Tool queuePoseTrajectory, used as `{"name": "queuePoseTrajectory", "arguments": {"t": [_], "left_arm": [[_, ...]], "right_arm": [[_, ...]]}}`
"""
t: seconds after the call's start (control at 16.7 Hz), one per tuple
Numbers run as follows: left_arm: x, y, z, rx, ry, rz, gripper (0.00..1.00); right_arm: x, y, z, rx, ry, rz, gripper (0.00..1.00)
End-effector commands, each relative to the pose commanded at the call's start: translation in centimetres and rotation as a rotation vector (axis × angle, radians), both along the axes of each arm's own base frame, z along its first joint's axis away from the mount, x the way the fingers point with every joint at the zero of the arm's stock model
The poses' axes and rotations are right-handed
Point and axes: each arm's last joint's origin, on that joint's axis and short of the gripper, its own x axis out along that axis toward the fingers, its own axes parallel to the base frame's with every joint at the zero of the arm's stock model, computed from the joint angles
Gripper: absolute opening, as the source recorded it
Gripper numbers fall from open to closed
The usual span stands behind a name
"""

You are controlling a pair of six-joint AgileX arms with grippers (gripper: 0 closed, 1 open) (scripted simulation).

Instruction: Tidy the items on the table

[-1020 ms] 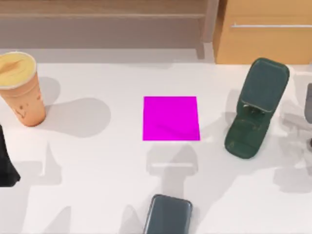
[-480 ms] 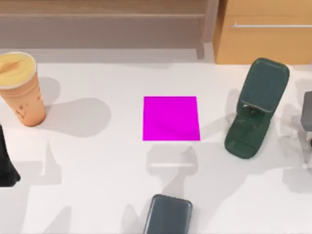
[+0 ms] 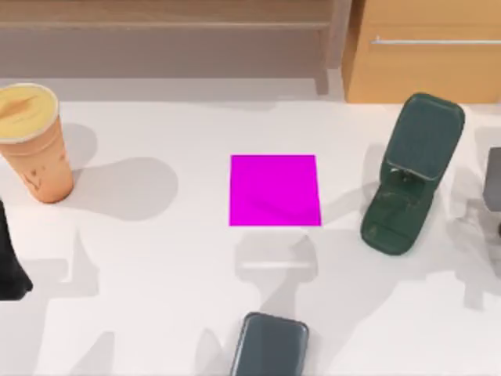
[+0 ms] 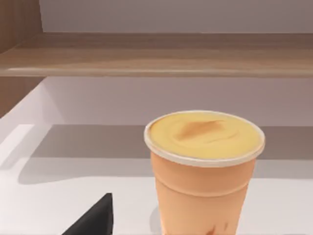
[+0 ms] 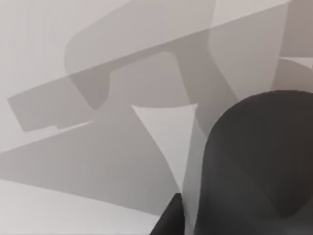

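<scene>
A glossy dark grey smartphone [image 3: 270, 345] is pictured lying flat at the bottom centre of the top view, partly cut by the frame edge, with nothing holding it. Above it, at mid frame, a magenta square [image 3: 274, 190] is seen bare on the white table [image 3: 180, 258], no item yet placed on it. To the right of the square, a dark green folding stand [image 3: 411, 174] is shown propped open and apart from the other items. At the left edge, lower than the cup, a black object [image 3: 11, 262] is partly in frame, and at the right edge a grey form [image 3: 493, 178] of the right arm is glimpsed; whether either gripper's fingers are apart or together cannot be told. Farthest, at the upper left, the orange yellow-topped paper cup [image 3: 33, 141] is seen upright, and it is faced close up in the left wrist view [image 4: 204, 169]. The items are still scattered, so the tidying is judged barely begun, with all of it left to do.
</scene>
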Motion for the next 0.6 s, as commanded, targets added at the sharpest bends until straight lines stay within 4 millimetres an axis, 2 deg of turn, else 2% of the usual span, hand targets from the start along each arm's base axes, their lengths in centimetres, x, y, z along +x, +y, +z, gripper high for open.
{"name": "queuePoseTrajectory", "arguments": {"t": [0.18, 0.6], "left_arm": [[0.0, 0.0, 0.0, 0.0, 0.0, 0.0, 1.0], [0.0, 0.0, 0.0, 0.0, 0.0, 0.0, 1.0]], "right_arm": [[0.0, 0.0, 0.0, 0.0, 0.0, 0.0, 0.02], [0.0, 0.0, 0.0, 0.0, 0.0, 0.0, 0.0]]}}
